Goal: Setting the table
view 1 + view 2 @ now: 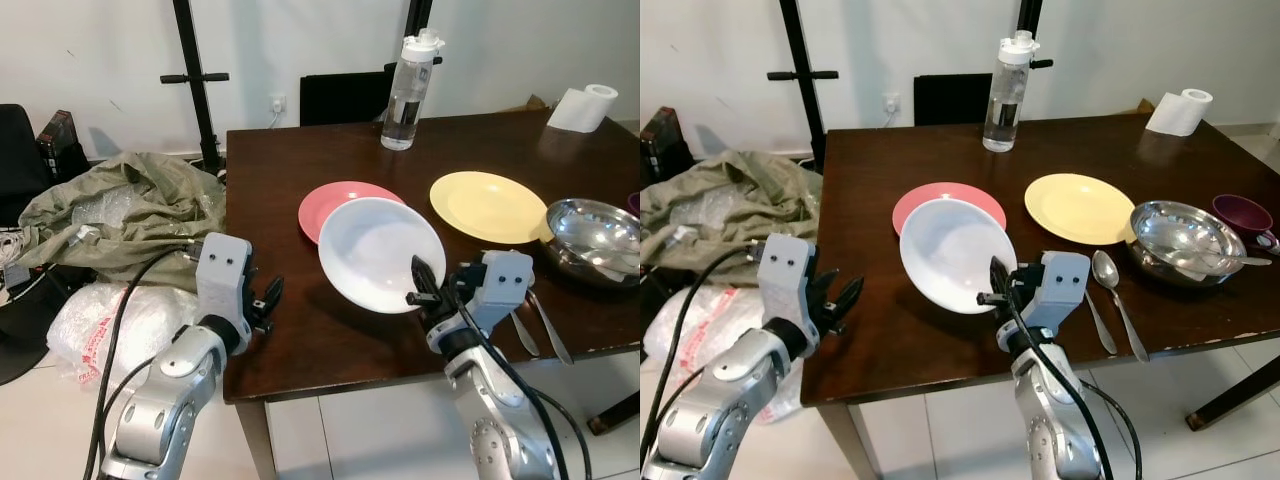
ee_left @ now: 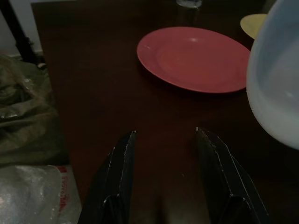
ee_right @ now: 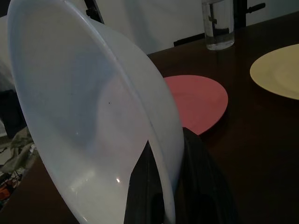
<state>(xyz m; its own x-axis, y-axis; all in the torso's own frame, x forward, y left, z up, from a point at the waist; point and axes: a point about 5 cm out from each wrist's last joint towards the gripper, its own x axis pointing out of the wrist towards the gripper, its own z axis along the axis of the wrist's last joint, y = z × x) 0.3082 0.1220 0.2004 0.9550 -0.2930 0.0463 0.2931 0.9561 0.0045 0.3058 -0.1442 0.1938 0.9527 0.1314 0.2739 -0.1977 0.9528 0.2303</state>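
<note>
1. Left eye view shows a dark brown desk (image 1: 300, 330) with plates on it.
2. The right end effector (image 1: 424, 284) is clamped on the rim of a white bowl (image 1: 380, 252). One black finger is on each side of the rim.
3. The white bowl is tilted and held up above the desk. Its far edge hangs over part of a pink plate (image 1: 335, 203).
4. The pink plate lies flat on the desk. A yellow plate (image 1: 488, 206) lies flat to the right of it, apart from it.
5. A shiny metal bowl (image 1: 596, 238) sits just beside the yellow plate, near the right edge of the desk. It has some cutlery in it.
6. A spoon (image 1: 1118, 288) and one more piece of cutlery lie on the desk in front of the metal bowl.
7. A small purple mug (image 1: 1240, 213) sits just behind the metal bowl.
8. A clear water bottle (image 1: 408, 92) stands upright at the back of the desk. A roll of paper towel (image 1: 583, 107) sits at the far right corner.
9. The left end effector (image 1: 268, 301) is at the left edge of the desk. Its two fingers are spread apart and hold nothing.
10. A green cloth (image 1: 125, 210) lies in a heap on the floor to the left of the desk. A plastic bag (image 1: 110, 320) lies in front of it.
</note>
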